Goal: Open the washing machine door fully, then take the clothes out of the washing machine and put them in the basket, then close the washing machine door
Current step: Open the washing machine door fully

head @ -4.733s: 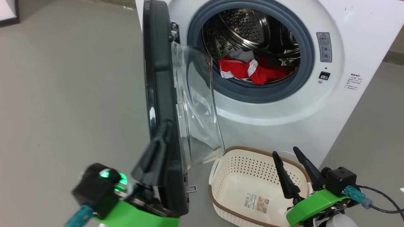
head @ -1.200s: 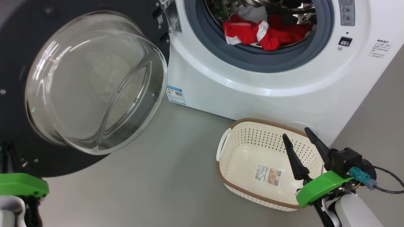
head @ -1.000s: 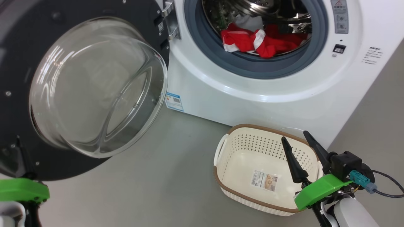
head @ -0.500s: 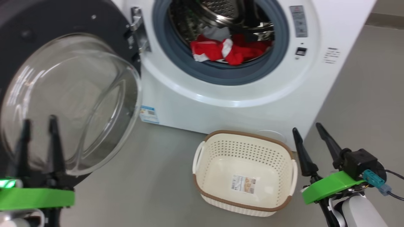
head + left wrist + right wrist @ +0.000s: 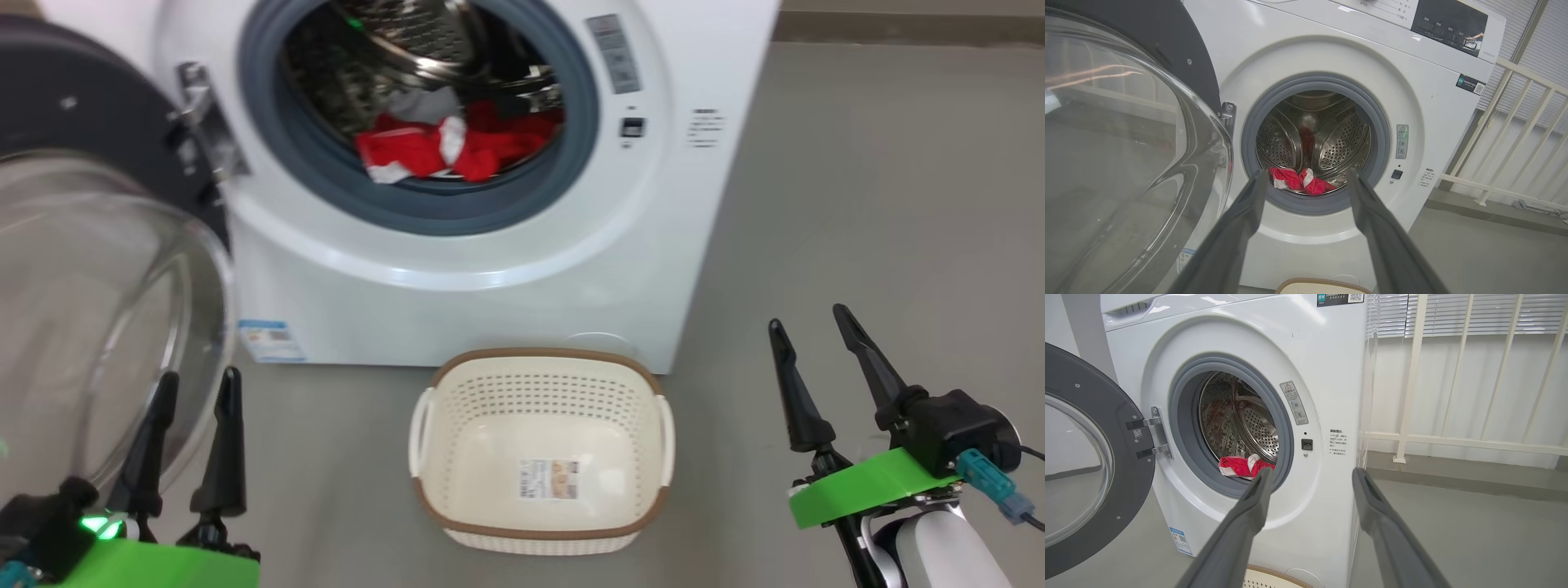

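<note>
The white washing machine (image 5: 506, 269) stands ahead with its round black-rimmed door (image 5: 90, 310) swung wide to the left, glass bowl facing out. Red clothes (image 5: 441, 151) with white trim lie at the front of the steel drum, also seen as clothes (image 5: 1300, 181) and clothes (image 5: 1243, 466). The cream basket (image 5: 543, 367) sits on the floor just before the machine, holding nothing. My left gripper (image 5: 196, 384) is open at lower left, in front of the door glass. My right gripper (image 5: 804, 318) is open at lower right, right of the basket. In both wrist views the fingers (image 5: 1249, 204) (image 5: 1372, 498) are apart with nothing between them.
Grey floor spreads to the right of the machine (image 5: 882, 204). A white railing (image 5: 1453, 437) and blinds stand behind and to the right of the machine. A blue label (image 5: 269, 339) is stuck low on the machine front.
The head camera has swung, shifting the whole scene leftwards. My left gripper has moved down and opened at the lower left, off the door. The door stands wide open.
</note>
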Robot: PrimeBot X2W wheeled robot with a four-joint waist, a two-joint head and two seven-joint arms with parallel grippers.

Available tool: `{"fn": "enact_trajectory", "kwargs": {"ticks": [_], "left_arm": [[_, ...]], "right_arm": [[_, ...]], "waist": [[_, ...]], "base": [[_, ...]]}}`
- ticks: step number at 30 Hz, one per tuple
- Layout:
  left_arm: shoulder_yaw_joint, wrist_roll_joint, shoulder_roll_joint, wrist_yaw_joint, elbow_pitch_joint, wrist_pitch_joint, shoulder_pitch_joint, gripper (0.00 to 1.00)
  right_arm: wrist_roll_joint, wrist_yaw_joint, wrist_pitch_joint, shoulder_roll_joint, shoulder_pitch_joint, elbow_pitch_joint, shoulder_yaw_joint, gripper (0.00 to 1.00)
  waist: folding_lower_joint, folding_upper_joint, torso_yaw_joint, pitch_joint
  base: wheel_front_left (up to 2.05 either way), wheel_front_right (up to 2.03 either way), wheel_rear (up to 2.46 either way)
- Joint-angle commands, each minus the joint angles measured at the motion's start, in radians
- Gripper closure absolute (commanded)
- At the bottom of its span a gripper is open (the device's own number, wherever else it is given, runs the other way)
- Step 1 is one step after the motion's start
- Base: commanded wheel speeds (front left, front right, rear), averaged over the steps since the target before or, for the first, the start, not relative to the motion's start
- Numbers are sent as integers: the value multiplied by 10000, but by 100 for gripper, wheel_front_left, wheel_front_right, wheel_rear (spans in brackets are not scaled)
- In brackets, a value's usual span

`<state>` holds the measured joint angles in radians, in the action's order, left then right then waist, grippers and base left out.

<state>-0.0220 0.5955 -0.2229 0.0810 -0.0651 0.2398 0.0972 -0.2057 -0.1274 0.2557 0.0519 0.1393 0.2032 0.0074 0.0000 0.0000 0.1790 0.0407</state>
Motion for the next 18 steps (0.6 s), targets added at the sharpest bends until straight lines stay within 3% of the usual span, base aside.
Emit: {"fn": "enact_trajectory", "kwargs": {"ticks": [1, 11, 18], "left_arm": [[384, -138, -189, 68, 189, 78, 147, 0], [519, -1201, 27, 88, -385, 213, -817, 0], [966, -1693, 497, 216, -574, 218, -1494, 0]], "right_arm": [[151, -33, 61, -10, 89, -325, 232, 0], [236, -33, 61, 14, -368, -649, 578, 0], [-93, -33, 61, 78, -739, -661, 624, 0]], "waist": [[0, 0, -708, 4], [0, 0, -2100, -263], [0, 0, -2524, -558]], "base": [[0, 0, 0], [0, 0, 0], [0, 0, 0]]}}
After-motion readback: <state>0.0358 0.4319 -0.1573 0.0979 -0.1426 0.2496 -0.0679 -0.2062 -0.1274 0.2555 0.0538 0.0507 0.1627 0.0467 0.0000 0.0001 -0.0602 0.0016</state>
